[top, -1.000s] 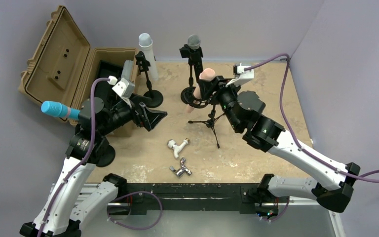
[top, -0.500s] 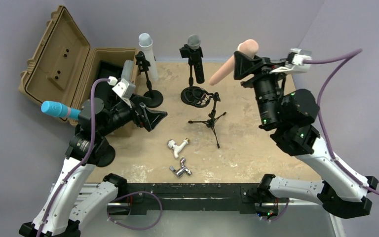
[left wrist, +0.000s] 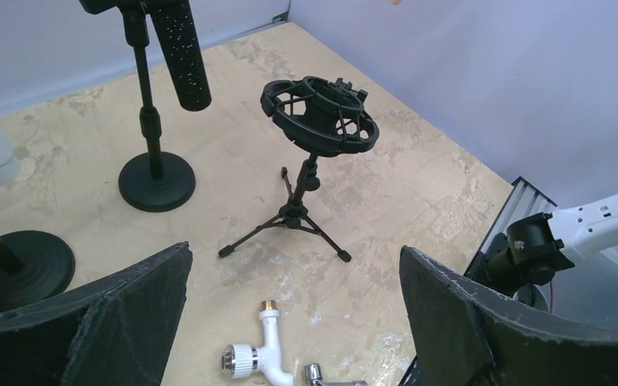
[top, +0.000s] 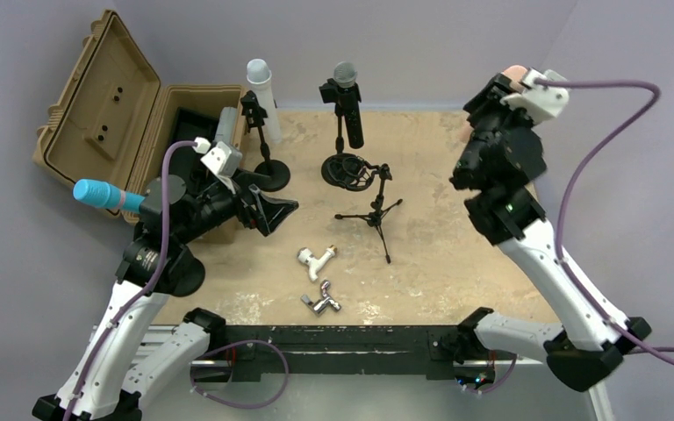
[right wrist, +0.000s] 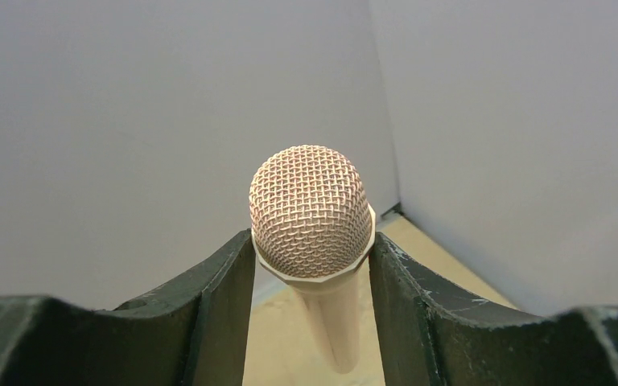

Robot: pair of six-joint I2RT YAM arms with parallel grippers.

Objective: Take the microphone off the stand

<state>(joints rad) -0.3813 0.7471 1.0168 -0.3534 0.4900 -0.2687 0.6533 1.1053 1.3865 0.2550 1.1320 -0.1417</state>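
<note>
Microphone (right wrist: 310, 211) higher, within right hand (right wrist: 311, 248)

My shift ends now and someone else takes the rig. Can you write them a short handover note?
Left gripper: open, empty, high over the table, facing the tripod stand.
Right gripper: shut on the pink microphone, raised by the far right corner.
Tripod stand: upright, cradle empty.
Done: microphone is out of the stand.
Left: likely just setting it down on the table.

Beige microphone (right wrist: 311, 211) tight between the jaws
</note>
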